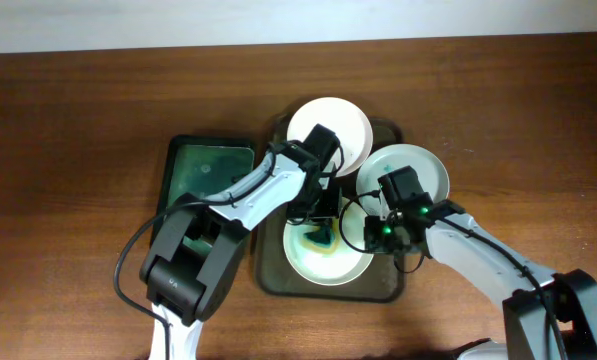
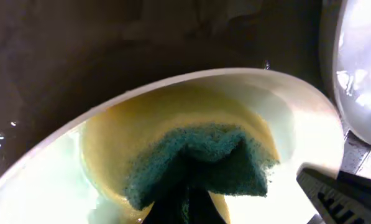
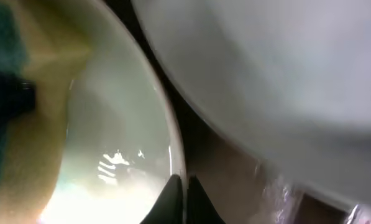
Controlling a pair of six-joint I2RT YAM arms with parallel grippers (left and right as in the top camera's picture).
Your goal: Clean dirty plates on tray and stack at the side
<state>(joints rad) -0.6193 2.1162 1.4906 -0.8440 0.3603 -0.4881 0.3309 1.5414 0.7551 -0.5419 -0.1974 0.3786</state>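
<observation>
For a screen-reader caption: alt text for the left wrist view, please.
A green sponge in the left tool presses on a white dirty plate. A second plate shows at right, the dark tray behind.

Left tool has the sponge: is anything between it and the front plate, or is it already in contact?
Nothing visible stands between them. The sponge, held in the left tool, is pressed, yellow side down, onto the inside of the front plate, while the right tool pinches that plate's rim.

Wooden table (image 1: 78, 150), green basin (image 1: 210, 168)
</observation>
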